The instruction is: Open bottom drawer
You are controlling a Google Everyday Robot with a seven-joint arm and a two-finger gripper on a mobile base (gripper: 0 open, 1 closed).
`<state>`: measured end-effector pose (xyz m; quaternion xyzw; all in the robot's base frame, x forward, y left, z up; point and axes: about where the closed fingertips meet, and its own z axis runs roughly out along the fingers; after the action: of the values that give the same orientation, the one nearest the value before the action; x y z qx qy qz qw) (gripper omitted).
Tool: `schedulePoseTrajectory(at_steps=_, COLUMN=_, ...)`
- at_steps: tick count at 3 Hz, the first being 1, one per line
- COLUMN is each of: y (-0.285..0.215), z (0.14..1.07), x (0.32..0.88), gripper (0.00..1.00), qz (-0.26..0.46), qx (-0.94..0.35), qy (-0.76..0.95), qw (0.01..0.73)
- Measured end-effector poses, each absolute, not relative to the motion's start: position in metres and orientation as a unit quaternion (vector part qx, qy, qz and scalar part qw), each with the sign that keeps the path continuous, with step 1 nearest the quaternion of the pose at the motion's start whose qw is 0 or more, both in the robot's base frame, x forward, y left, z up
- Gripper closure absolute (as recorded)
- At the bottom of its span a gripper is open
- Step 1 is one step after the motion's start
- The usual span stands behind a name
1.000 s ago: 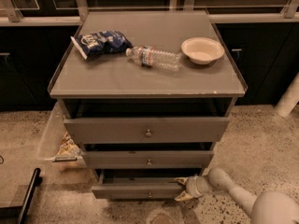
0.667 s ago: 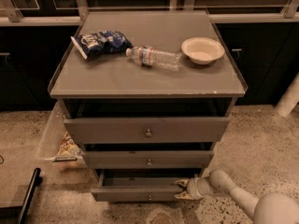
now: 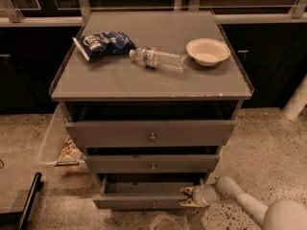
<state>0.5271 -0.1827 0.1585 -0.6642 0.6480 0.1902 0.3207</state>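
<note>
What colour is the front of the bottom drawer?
Grey, in the camera view. The gripper is at the right end of the bottom drawer.

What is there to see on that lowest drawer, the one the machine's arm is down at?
The bottom drawer shows a flat, matte grey front, the slimmest-looking of three, with one small round metal knob at its centre. It stands partly pulled out and level, its dark inside showing behind the front, just above the speckled floor. The gripper is at its right end, against the front's edge; whether it actually holds the drawer I cannot tell.
</note>
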Motion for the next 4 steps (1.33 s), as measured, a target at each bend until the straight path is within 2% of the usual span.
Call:
schedulePoseTrajectory(at_steps=1, y=-0.1838, z=0.1582, x=0.5189, gripper=1.0, qz=0.19, qx=-0.665, qy=0.648, qw=0.32)
schedulePoseTrajectory(at_steps=2, y=-0.1837, z=0.1581, x=0.5189, gripper=0.81, qz=0.19, qx=-0.665, qy=0.648, qw=0.32)
schedulePoseTrajectory(at_steps=4, y=-0.183, z=0.1572, x=0.5143, gripper=0.36, qz=0.205, qx=-0.662, qy=0.646, qw=0.32)
